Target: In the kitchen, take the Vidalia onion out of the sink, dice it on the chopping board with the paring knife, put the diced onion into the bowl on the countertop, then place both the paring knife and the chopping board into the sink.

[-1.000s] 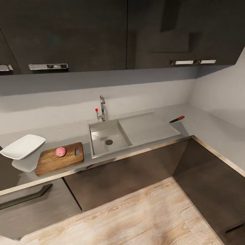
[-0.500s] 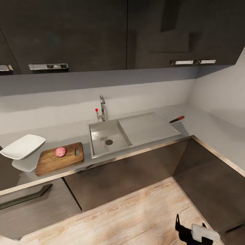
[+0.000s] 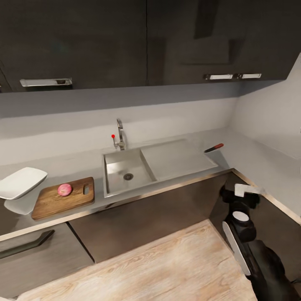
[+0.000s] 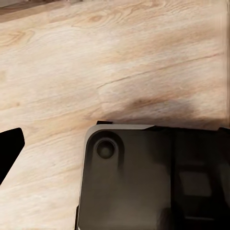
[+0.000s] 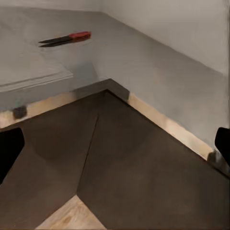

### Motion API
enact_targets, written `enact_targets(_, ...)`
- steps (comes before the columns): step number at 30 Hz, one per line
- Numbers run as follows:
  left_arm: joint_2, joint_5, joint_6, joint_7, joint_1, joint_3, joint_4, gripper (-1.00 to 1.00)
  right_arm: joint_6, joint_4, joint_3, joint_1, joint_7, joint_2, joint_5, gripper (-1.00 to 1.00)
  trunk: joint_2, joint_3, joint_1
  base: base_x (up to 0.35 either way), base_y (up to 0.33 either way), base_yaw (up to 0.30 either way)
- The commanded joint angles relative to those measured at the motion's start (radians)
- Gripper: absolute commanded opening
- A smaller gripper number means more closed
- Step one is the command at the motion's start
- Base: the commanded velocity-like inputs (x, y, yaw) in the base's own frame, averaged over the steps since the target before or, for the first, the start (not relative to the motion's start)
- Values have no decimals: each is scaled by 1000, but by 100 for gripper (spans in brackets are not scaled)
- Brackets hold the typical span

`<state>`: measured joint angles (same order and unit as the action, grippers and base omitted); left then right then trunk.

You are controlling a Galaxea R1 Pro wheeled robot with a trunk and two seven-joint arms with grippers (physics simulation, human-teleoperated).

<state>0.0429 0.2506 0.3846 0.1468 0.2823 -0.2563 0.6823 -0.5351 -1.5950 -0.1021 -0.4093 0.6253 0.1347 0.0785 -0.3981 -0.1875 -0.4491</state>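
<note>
dark cabinets run above and below your grey l-shaped bench (image 3: 75, 161), so everything you need sits along one run; the vidalia onion (image 3: 64, 189) rests whole on the chopping board (image 3: 62, 197), out of the sink (image 3: 125, 171) and placed for cutting, with the bowl (image 3: 21, 183) just beside the board's far end, handy for the dice; the paring knife (image 3: 213, 148) lies at the drainboard's far corner, well apart from the board, which i judge is why your right gripper (image 3: 246, 190) is raised toward that corner; its fingers (image 5: 9, 146) stand apart, holding nothing; the left fingers (image 4: 8, 148) point at the wooden floor (image 4: 96, 57), and you cannot tell their spread.
</note>
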Motion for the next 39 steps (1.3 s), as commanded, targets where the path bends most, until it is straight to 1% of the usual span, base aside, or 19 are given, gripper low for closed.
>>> enact_targets(1, 2, 6, 2, 10, 0, -8, 2, 100, -52, 0, -1, -63, 10, 2, 8, 100, -2, -2, -1, 177, -239, 0)
enact_targets(2, 2, 6, 2, 10, 0, -8, 2, 100, -131, 9, 0, -184, 10, 3, 7, 100, -2, -2, -1, 183, -242, 0)
enact_targets(4, 2, 6, 2, 10, 0, -8, 2, 100, -189, 39, 3, -305, 10, 5, 6, 100, -2, -2, -1, 185, -242, 0)
enact_targets(5, 2, 6, 2, 10, 0, -8, 2, 100, -201, 51, 5, -336, 9, 7, 6, 100, -2, -2, -1, 185, -243, 0)
enact_targets(6, 2, 6, 2, 10, 0, -8, -1, 100, -235, 131, 10, -455, 8, 23, 7, 100, -2, -2, -1, 186, -243, 0)
enact_targets(7, 2, 6, 2, 10, 0, -8, -1, 100, -244, 188, 12, -512, 6, 35, 9, 100, -2, -2, -1, 187, -243, 0)
enact_targets(8, 2, 6, 2, 10, 0, -8, -2, 100, -251, 304, 14, -600, -1, 54, 15, 100, -2, -2, -1, 191, -243, 0)
enact_targets(9, 2, 6, 2, 10, 0, -8, -2, 100, -252, 346, 14, -629, -7, 60, 19, 100, -2, -2, -1, 194, -243, 0)
enact_targets(10, 2, 6, 2, 10, 0, -8, -2, 100, -253, 431, 15, -683, -27, 69, 29, 100, -2, -2, -1, 199, -243, 0)
enact_targets(11, 2, 6, 2, 11, 0, -8, -3, 100, -253, 510, 15, -732, -60, 78, 40, 100, -2, -2, -1, 202, -247, 0)
enact_targets(12, 2, 6, 2, 11, 0, -8, -2, 100, -253, 581, 16, -773, -127, 96, 56, 100, -2, -2, -1, 204, -252, 0)
enact_targets(13, 2, 6, 2, 11, 0, -8, -2, 100, -253, 611, 16, -789, -167, 107, 64, 100, -2, -2, -1, 204, -253, 0)
enact_targets(15, 2, 6, 2, 11, 0, -8, 0, 100, -254, 684, 14, -826, -332, 142, 83, 100, -2, -2, -1, 206, -257, 0)
enact_targets(16, 2, 6, 2, 11, 0, -8, -1, 100, -253, 695, 13, -831, -373, 149, 84, 100, -2, -2, -1, 206, -258, 0)
enact_targets(17, 2, 6, 2, 11, 0, -8, -1, 100, -253, 713, 13, -838, -447, 159, 87, 100, -2, -2, -1, 207, -259, 0)
enact_targets(22, 2, 6, 2, 11, 0, -8, -2, 100, -238, 776, 9, -849, -659, 207, 90, 100, -2, -2, -1, 207, -260, 0)
enact_targets(26, 2, 6, 2, 11, 0, -8, -3, 100, -195, 838, 9, -850, -798, 231, 88, 100, -2, -2, -1, 207, -261, 0)
enact_targets(30, 2, 7, 2, 11, 0, -8, -3, 100, -175, 857, 7, -850, -857, 241, 86, 100, -2, -2, -1, 207, -261, 0)
enact_targets(39, 3, 7, 3, 11, 0, -8, -3, 100, -144, 866, 2, -847, -881, 241, 48, 100, -2, -2, -1, 109, -134, 0)
